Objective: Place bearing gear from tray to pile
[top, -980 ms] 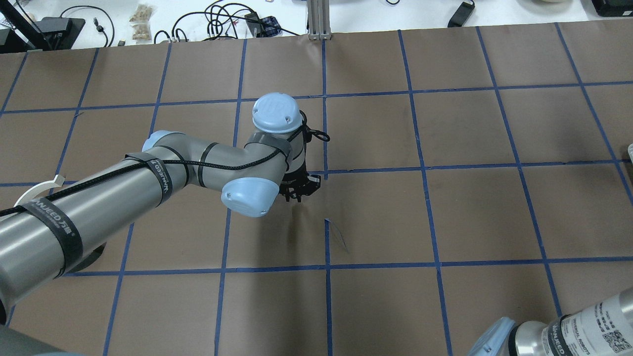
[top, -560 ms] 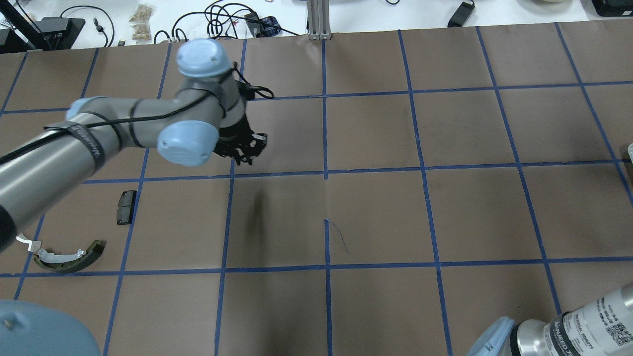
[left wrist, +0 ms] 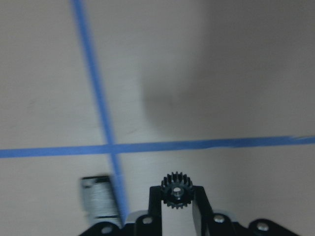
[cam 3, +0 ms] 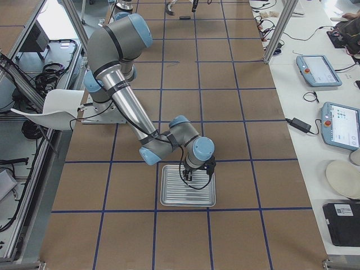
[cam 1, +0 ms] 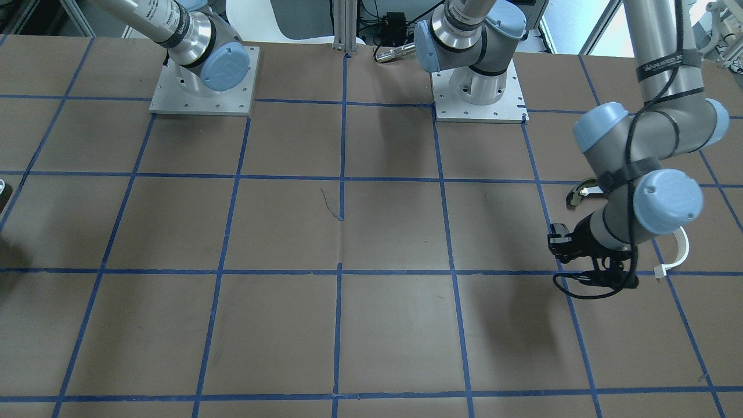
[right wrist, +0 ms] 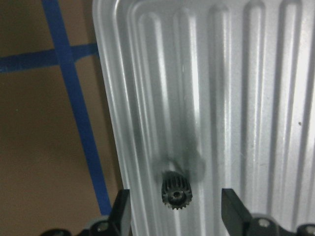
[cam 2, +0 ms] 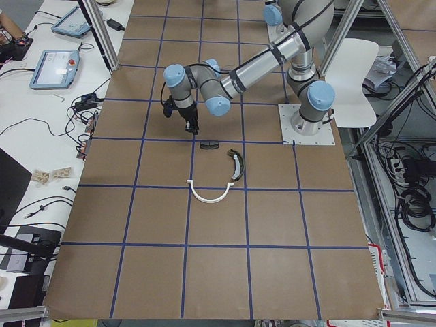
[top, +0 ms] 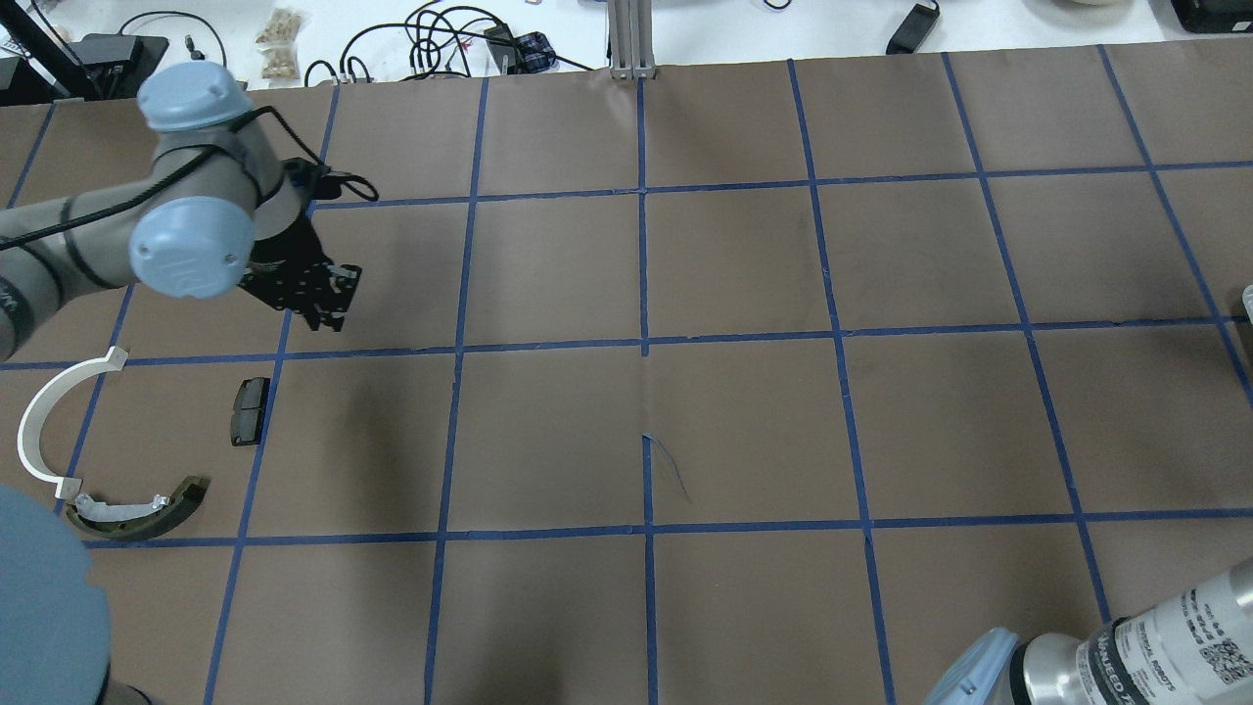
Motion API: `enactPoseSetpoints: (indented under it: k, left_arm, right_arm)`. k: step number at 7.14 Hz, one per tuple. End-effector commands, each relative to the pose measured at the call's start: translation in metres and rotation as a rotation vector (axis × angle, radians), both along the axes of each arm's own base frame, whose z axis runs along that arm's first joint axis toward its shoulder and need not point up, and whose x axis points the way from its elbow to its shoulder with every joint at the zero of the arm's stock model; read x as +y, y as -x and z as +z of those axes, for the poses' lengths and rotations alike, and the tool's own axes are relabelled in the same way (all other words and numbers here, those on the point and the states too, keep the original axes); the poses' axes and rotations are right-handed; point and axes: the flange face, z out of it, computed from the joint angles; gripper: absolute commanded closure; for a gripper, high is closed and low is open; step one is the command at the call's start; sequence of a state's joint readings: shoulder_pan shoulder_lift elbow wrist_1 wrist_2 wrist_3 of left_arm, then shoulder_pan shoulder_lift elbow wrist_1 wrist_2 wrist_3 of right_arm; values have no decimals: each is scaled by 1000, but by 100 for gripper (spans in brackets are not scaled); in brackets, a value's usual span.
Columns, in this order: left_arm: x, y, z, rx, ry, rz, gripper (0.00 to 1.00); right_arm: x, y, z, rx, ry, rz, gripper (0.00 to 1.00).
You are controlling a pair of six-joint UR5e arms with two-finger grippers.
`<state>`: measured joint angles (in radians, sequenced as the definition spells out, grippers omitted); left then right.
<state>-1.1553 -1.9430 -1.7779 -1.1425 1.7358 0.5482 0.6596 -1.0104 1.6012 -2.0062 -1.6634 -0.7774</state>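
My left gripper (top: 323,299) is shut on a small black bearing gear (left wrist: 176,189), held between its fingertips above the table. The pile lies just below-left of it in the overhead view: a flat black pad (top: 250,409), a white half-ring strip (top: 44,421) and an olive-and-white curved shoe (top: 137,509). The pad also shows blurred in the left wrist view (left wrist: 98,199). My right gripper (right wrist: 177,211) is open over the ribbed metal tray (right wrist: 256,98), its fingers either side of a second black gear (right wrist: 176,191) lying on the tray.
The table is brown paper with a blue tape grid (top: 644,343). The tray (cam 3: 188,185) sits at the robot's far right end. Cables and small items lie on the white bench (top: 440,39) beyond the far table edge.
My left arm has swung from the table's middle to the left, towards the pile. The pad, shoe and half-ring have come out from under the arm.
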Motion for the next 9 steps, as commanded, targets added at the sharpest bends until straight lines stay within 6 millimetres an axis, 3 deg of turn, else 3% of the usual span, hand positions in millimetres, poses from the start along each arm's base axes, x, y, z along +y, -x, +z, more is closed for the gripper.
enactPoseSetpoints:
  k: [1, 4, 5, 6, 7, 8, 9]
  left_arm:
    - [16, -41, -27, -18, 44, -65, 100]
    - [17, -43, -38, -37, 76, -71, 100]
    - [18, -44, -38, -45, 71, -75, 7]
    - [16, -49, -34, -78, 59, -75, 0]
    - [18, -49, -24, -95, 62, -67, 0]
    - [13, -37, -11, -88, 64, -77, 0]
    - [4, -25, 18, -73, 44, -72, 0]
  right_arm:
    - [0, 0, -1, 2, -5, 3, 33]
    - [-1, 3, -13, -9, -16, 1, 39]
    - [-1, 3, -14, -9, -18, 0, 43]
    - [-2, 4, -11, -5, -15, 2, 44]
    - [-1, 3, -13, -9, -18, 0, 45]
    - [0, 1, -15, -12, -21, -1, 53]
    - [1, 1, -15, -14, -23, -1, 68]
